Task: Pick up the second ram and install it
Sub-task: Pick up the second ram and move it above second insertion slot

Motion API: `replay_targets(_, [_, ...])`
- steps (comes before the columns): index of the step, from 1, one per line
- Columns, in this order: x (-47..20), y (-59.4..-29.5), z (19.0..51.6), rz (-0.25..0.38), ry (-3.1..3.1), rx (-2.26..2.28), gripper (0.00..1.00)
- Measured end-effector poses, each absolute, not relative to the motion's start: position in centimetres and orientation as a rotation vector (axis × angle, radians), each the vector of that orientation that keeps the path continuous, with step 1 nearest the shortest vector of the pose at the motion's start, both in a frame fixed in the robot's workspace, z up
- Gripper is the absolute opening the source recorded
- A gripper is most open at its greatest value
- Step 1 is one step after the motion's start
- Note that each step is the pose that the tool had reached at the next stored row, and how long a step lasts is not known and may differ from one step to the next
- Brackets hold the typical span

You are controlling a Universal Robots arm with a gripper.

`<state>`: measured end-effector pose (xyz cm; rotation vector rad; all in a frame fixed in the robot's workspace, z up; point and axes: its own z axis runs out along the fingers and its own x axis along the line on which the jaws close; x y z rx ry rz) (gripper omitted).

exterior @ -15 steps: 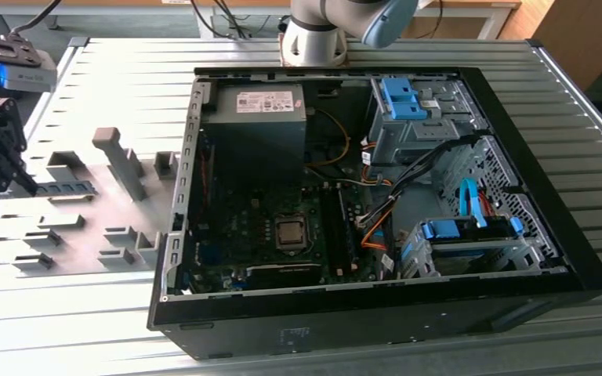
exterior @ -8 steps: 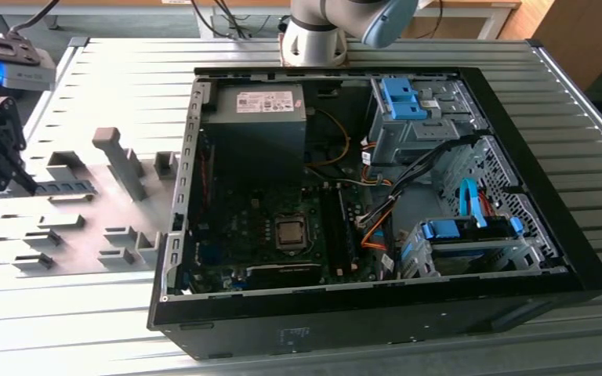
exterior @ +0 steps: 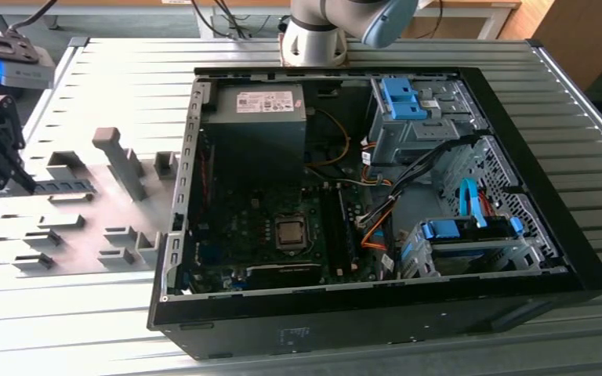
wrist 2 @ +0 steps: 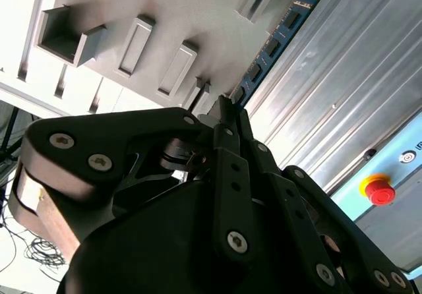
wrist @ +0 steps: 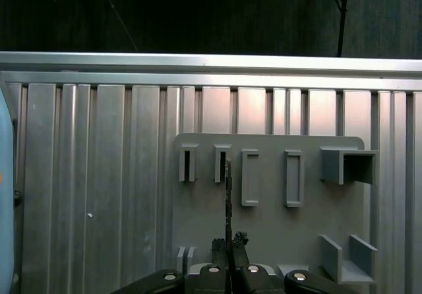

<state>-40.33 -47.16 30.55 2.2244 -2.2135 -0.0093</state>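
1. the gripper (exterior: 27, 186) sits at the exterior view's far left, apart from the open computer case (exterior: 552, 258).
2. its fingers (wrist: 239, 241) are closed on one end of the second ram (wrist 2: 280, 35).
3. the ram is held above the grey fixture plate (exterior: 81, 235).

Pretty bright, even light here. The ribbed worktop (exterior: 123, 70) glares a bit and the PC case (exterior: 280, 345) interior sits dim. In the second wrist view the claw (wrist 2: 226, 106) looms dark and soft, and the second ram (wrist 2: 280, 31) it pinches looks sharper.
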Motion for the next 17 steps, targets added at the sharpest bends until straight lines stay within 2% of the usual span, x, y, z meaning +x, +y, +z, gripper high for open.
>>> replay_targets(17, [-40.3,-47.2,31.9,-0.009,-2.214,2.224,0.14])
